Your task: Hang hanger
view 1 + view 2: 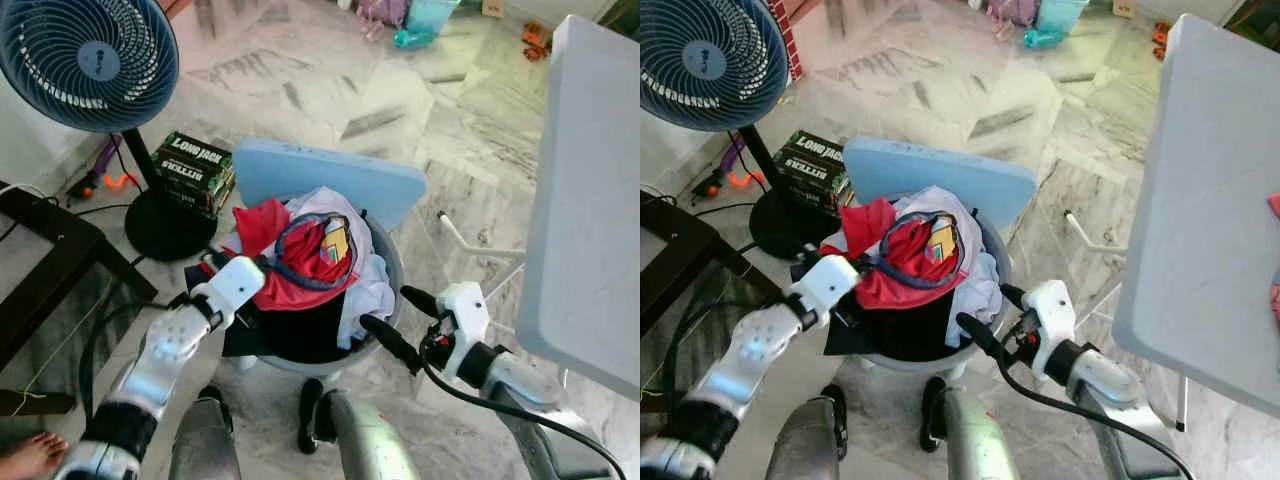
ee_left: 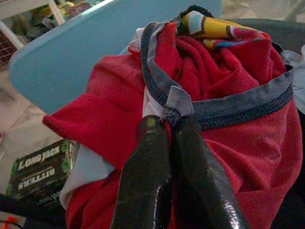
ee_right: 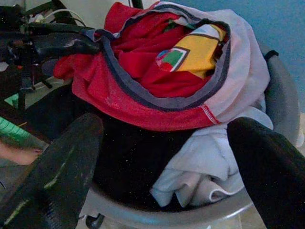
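A grey laundry basket (image 1: 392,268) stands on the floor before me, heaped with clothes. On top lies a red shirt (image 1: 300,262) with a blue-grey collar (image 2: 228,107) and a yellow print (image 3: 198,47). My left gripper (image 2: 167,121) is shut on that collar at the basket's left side, also seen in the left eye view as the left gripper (image 1: 262,266). My right gripper (image 1: 385,307) stands open just off the basket's right rim, nothing between its fingers (image 3: 62,167). A white garment (image 1: 365,290) lies inside the near right edge. I see no hanger.
A light blue board (image 1: 330,175) leans behind the basket. A standing fan (image 1: 90,55) and a green box (image 1: 195,170) are at the left, beside a dark table (image 1: 40,260). A white table (image 1: 590,200) stands at the right. A person's foot (image 1: 30,455) is at lower left.
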### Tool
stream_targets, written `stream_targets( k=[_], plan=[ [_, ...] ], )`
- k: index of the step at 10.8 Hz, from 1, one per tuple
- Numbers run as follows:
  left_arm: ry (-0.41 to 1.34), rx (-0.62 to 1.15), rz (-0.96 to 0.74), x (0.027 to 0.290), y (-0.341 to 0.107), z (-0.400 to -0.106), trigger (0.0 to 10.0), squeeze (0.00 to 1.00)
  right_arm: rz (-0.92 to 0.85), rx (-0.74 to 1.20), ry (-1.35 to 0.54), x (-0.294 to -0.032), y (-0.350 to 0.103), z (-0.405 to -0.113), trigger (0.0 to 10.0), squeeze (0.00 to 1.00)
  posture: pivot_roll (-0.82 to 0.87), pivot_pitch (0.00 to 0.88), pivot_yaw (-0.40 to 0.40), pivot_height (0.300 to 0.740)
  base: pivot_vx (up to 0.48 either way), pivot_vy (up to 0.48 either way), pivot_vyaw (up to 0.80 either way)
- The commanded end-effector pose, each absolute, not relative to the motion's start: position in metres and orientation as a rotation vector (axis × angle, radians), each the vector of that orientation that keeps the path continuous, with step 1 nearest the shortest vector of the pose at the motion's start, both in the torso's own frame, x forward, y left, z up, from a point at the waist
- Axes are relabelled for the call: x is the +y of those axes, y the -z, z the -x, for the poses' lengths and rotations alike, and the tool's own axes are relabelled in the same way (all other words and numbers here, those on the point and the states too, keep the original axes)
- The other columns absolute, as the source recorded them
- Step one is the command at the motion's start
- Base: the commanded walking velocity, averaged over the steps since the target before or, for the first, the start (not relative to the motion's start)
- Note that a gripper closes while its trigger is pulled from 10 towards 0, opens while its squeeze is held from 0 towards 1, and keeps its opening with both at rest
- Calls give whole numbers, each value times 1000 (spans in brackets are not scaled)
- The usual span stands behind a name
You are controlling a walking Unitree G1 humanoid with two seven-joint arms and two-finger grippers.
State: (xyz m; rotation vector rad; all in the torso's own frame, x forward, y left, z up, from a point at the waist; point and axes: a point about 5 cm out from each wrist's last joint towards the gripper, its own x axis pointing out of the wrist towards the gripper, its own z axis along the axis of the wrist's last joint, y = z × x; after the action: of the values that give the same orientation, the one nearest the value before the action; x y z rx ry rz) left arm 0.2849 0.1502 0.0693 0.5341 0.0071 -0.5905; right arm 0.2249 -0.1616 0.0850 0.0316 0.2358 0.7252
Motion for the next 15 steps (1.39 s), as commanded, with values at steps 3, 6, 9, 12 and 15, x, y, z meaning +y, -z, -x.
stream_targets(
  k=[3,6,9,12,15],
  plan=[
    [519,-68,-483,143,-71,-281,0,0,-21,249,-750,-153,-80,-232,10000,0,10,230,-153,740,0,0,0],
    [327,-268,-280,141,-99,-280,0,0,11,200,-656,-155,-79,-246,10000,0,0,222,-116,740,0,0,0],
    [231,-272,-186,142,-101,-277,0,0,23,110,-520,-154,-81,-257,10000,0,1,216,-121,740,0,0,0],
    [117,-84,-204,154,-83,-272,0,0,-9,-22,-317,-166,-102,-273,10000,0,7,224,-122,740,0,0,0],
    [17,-32,-169,175,-83,-259,10000,0,-46,-108,-108,-179,-111,-276,10000,0,25,164,-77,740,0,0,0]
  ],
)
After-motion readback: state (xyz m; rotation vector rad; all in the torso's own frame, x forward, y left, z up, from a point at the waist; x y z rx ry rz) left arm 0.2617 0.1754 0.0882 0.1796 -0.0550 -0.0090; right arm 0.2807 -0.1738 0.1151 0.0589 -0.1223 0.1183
